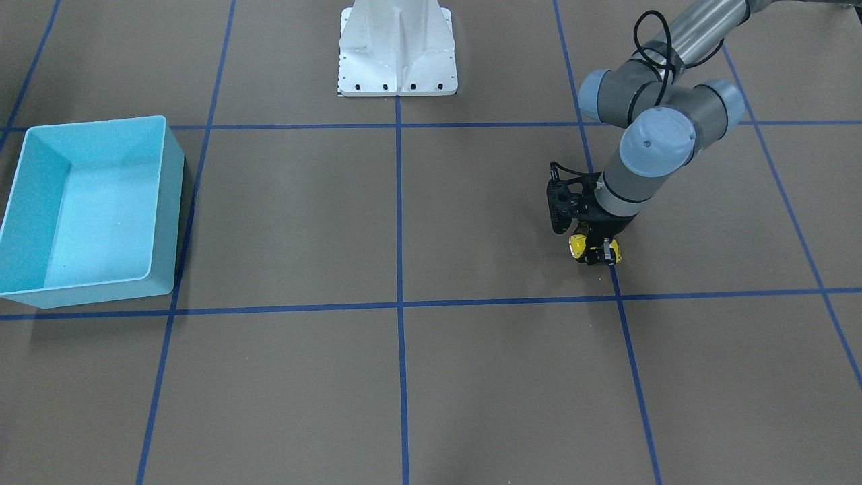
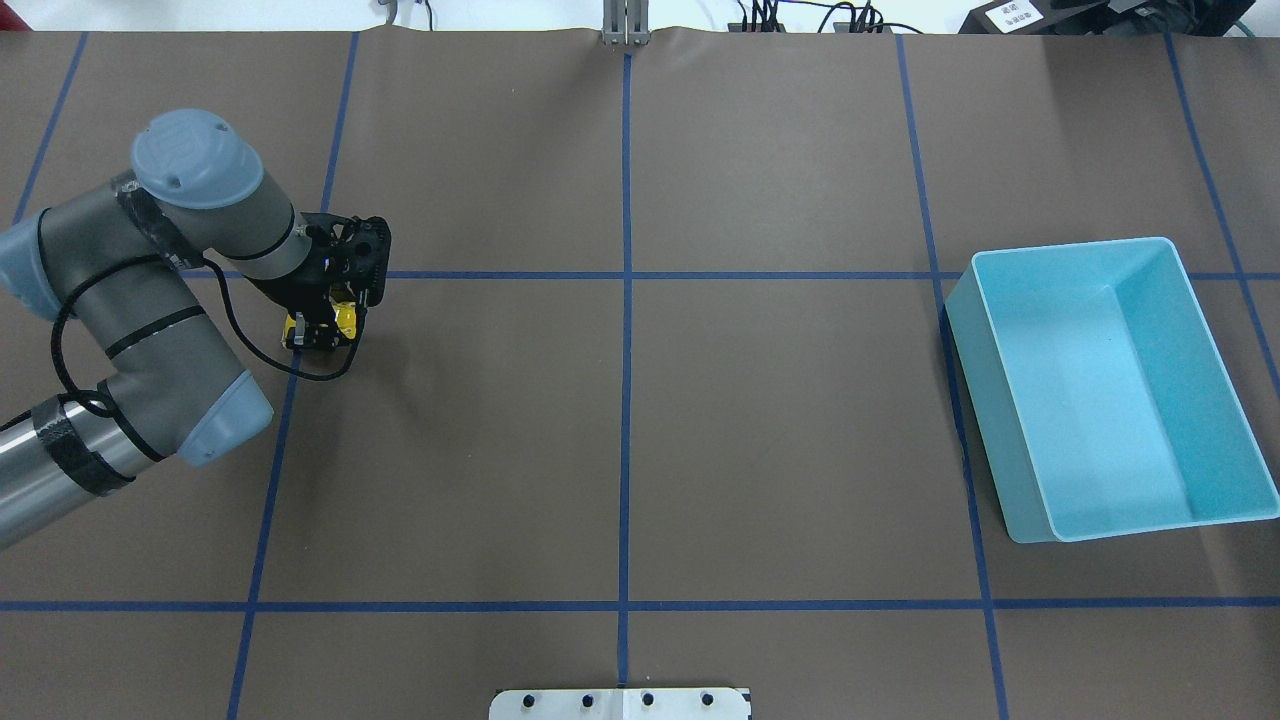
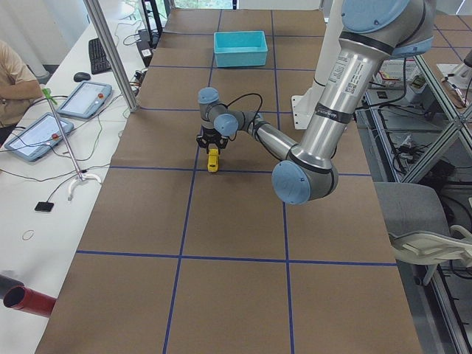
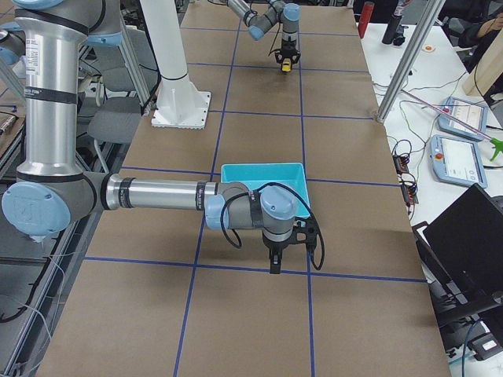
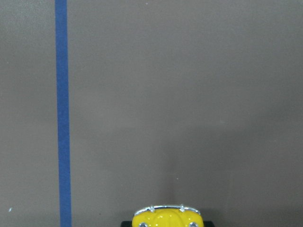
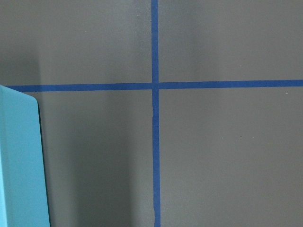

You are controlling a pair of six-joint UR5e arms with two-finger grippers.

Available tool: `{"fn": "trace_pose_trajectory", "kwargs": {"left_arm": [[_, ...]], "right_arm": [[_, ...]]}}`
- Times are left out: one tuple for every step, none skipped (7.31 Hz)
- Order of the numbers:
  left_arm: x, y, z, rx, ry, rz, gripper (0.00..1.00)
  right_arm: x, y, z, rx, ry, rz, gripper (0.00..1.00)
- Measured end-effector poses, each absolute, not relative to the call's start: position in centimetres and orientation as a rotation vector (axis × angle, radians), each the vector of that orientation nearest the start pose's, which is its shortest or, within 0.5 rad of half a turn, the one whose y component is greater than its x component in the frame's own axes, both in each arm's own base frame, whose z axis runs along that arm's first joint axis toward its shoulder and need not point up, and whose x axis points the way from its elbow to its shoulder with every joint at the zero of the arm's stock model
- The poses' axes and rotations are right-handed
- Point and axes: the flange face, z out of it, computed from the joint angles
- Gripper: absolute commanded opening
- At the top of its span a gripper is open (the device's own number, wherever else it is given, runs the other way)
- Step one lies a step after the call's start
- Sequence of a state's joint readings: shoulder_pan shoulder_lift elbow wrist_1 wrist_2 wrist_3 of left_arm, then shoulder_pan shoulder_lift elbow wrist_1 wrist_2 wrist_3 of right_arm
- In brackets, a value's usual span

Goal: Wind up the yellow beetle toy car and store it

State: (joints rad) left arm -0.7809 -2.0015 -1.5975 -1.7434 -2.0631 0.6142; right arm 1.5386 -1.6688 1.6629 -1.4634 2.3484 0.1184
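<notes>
Just one yellow beetle toy car in left gripper's clasp; right gripper empty.

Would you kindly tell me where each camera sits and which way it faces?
Front-facing: across the table, facing the base; left arm on its right, jaws closed on the yellow beetle toy car.
Overhead: behind the robot, looking forward and down; left arm on its left.
Exterior left: table's left end; left arm nearest.
Exterior right: table's right end; right arm nearest, beside the turquoise bin.
Left wrist: down onto the car's bumper; no arm.
Right wrist: down onto tape and bin corner; no arm.
Front-facing and overhead share car and bin.
</notes>
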Motion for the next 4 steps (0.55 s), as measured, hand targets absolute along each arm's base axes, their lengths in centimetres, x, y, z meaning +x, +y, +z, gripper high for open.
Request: {"fn": "trace_pose_trajectory", "kwargs": {"left_arm": [[40.95,-52.72,38.78,0.636,0.583,1.481,0.0],[40.96,-52.74,38.79,0.638,0.583,1.481,0.0],[40.91,-52.75,38.87,0.638,0.583,1.48,0.0],[40.88,-52.76,38.92,0.638,0.584,1.479,0.0]], "right_arm": [[4.87,-45.87,64.84,0.037,-0.782,0.043,1.0],[4.87,-45.87,64.85,0.037,-0.781,0.043,1.0],[4.87,-45.87,64.87,0.037,-0.781,0.044,1.0],[4.88,-45.87,64.89,0.036,-0.781,0.044,1.0]]}}
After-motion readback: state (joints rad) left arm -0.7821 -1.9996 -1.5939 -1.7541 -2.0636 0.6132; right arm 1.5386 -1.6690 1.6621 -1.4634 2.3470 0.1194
